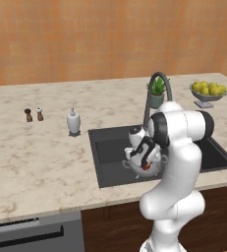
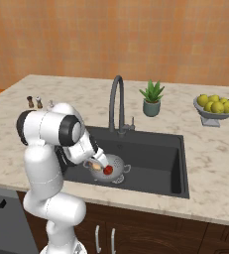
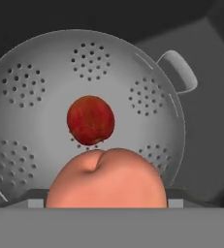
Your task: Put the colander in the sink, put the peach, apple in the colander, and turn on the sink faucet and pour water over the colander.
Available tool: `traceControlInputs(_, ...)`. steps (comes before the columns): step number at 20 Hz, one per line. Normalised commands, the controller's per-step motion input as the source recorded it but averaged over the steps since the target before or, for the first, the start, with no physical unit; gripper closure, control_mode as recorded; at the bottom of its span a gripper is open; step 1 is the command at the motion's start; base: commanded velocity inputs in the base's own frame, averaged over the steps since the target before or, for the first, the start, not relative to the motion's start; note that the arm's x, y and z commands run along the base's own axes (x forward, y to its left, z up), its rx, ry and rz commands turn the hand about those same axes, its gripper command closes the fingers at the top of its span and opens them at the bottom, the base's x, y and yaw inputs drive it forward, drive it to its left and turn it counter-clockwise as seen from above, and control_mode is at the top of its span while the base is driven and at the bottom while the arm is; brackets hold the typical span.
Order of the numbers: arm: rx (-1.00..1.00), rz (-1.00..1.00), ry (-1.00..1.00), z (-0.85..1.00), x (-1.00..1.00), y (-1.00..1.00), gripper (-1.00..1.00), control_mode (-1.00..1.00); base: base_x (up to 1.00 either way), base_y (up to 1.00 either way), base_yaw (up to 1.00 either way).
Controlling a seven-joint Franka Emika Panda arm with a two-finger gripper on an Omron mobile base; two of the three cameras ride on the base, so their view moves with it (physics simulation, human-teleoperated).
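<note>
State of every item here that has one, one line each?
colander: upright in the sink, holding the apple.
apple: lying in the colander.
peach: between the closed jaws, over the colander.
gripper: closed on the peach, just above the colander.
faucet: no water seen running.
lemons: piled in the footed dish.

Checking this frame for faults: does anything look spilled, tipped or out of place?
Nothing stands out. The colander sits upright in the sink, with the apple and the peach over its bowl.
</note>
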Motion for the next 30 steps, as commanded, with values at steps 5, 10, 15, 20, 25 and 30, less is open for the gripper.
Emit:
traceControlInputs(5, 0.02, 0.00, -0.13, -0.42, 0.24, 0.00, 1.00, -1.00, 0.00, 0.00, 0.00)
traceControlInputs(10, 0.00, 0.00, -0.14, -0.59, 0.24, 0.00, 1.00, -1.00, 0.00, 0.00, 0.00)
traceControlInputs(15, 0.00, 0.00, -0.12, -0.57, 0.17, 0.00, 1.00, -1.00, 0.00, 0.00, 0.00)
traceControlInputs(20, 0.00, 0.00, -0.13, -0.24, 0.02, -0.01, -1.00, -1.00, 0.00, 0.00, 0.00)
traceControlInputs(25, 0.01, 0.00, -0.11, -0.04, 0.00, -0.05, -1.00, -1.00, 0.00, 0.00, 0.00)
traceControlInputs(30, 0.00, 0.00, 0.00, 0.14, -0.02, 0.00, -1.00, -1.00, 0.00, 0.00, 0.00)
